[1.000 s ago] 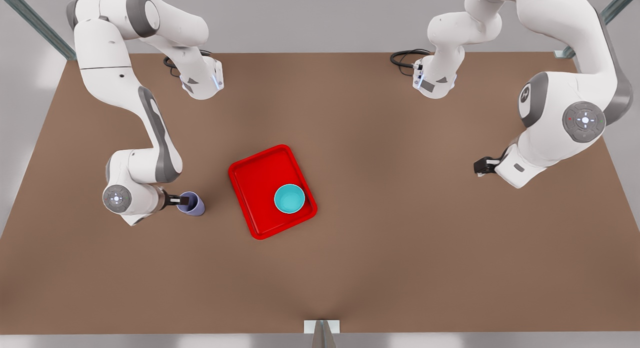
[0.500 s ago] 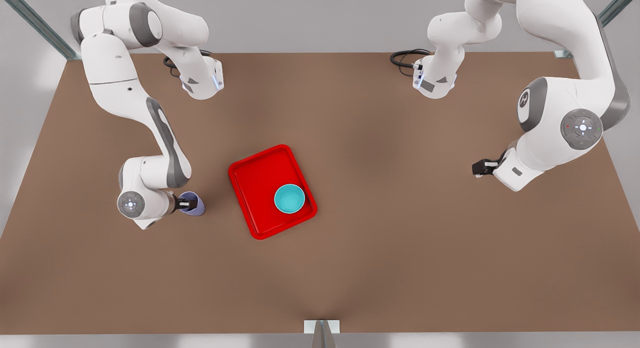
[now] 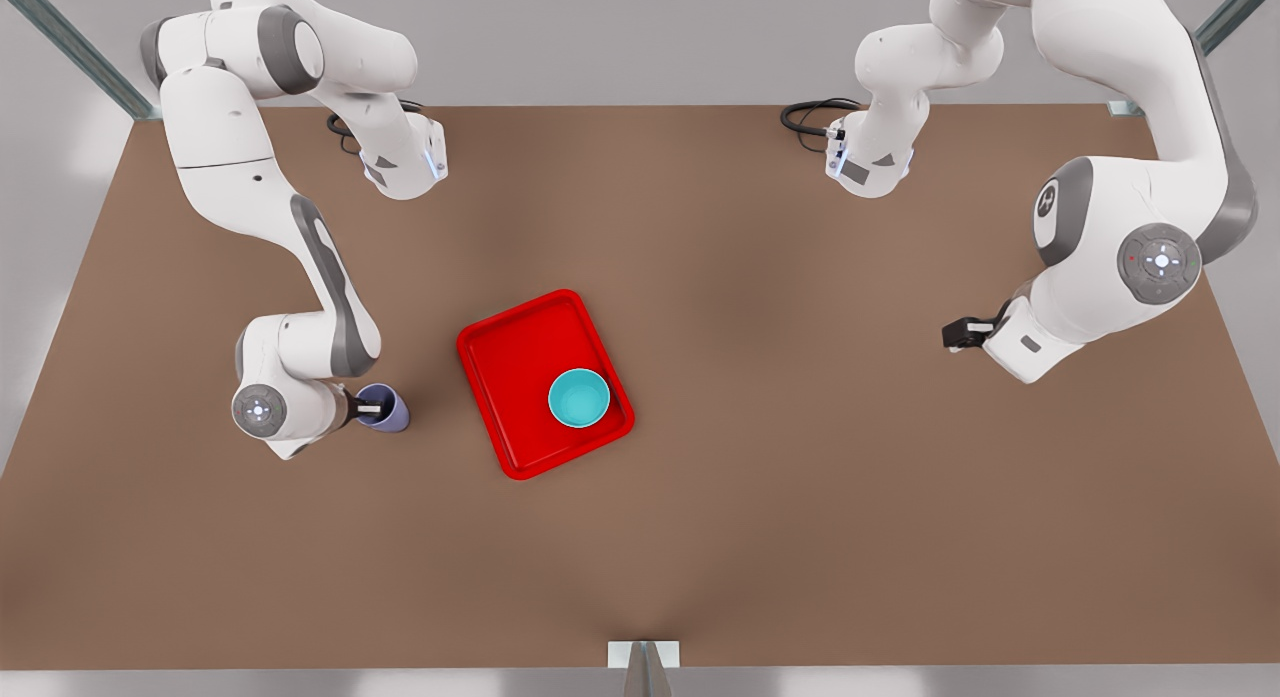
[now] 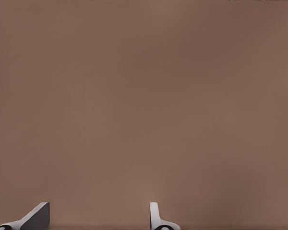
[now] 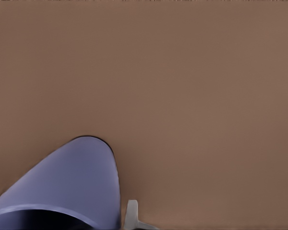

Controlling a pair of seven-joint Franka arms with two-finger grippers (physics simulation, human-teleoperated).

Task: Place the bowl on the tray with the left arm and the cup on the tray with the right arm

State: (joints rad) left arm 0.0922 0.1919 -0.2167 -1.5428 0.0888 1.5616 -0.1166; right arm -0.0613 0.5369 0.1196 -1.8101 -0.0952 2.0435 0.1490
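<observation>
Right gripper (image 3: 372, 408): jaws straddle the wall of the cup (image 3: 386, 408), 1 finger (image 5: 131, 216) outside it, the other inside the mouth; whether they pinch it I cannot tell. Cup is pale lavender, tapered, handleless, smooth. It stands on the table (image 3: 800, 497), long axis roughly upright, dark mouth toward the wrist camera.

Outward from these jaws, toward the front view's right: a strip of bare table, then the tray (image 3: 510, 362), bright red, rounded corners, low rim, long axis skewed to the table edges. The bowl (image 3: 579, 398), teal, round, shallow, sits mouth up in the tray's corner far from the cup; the rest of the tray floor is free.

Left gripper (image 3: 955, 333): waits well apart toward the front view's right, over bare table, jaws parted, nothing between them.
</observation>
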